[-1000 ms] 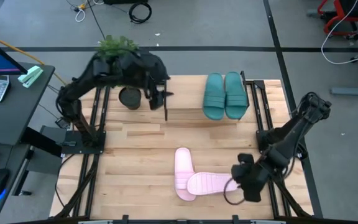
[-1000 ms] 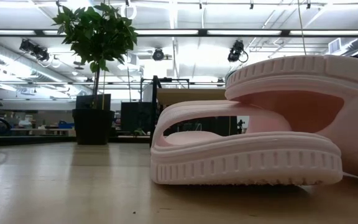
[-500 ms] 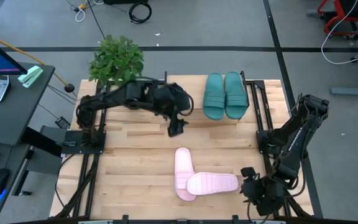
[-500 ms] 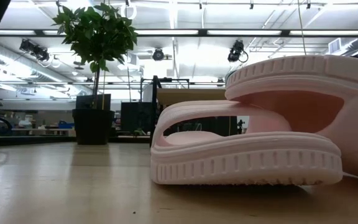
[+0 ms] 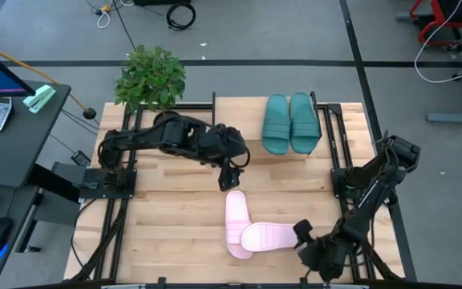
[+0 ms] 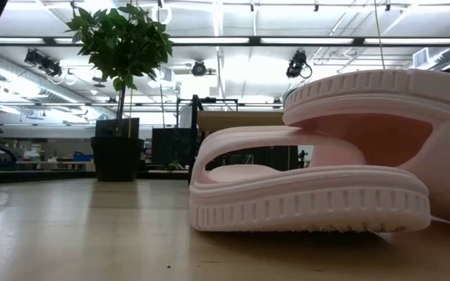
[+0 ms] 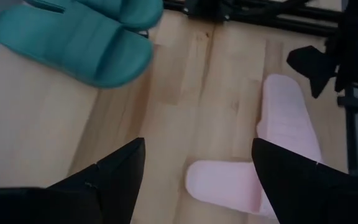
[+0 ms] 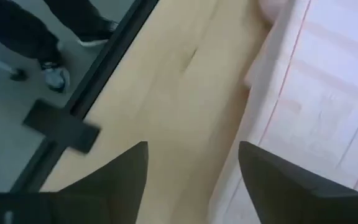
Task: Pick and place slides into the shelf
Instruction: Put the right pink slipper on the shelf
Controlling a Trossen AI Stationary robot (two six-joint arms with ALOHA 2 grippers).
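Grey floor, potted plant, ceiling strip lights.

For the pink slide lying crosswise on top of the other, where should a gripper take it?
Grip the upper pink slide across its sole edges near the right end, coming from above. It lies sole up over the lower pink slide, so its strap is hidden. The open right gripper is closest.

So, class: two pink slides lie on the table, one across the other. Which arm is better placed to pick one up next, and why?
Probably the right. The left gripper hangs open just above the pink slides, facing them in its wrist view, but the right gripper already sits low beside the upper slide's end, near the table's edge.
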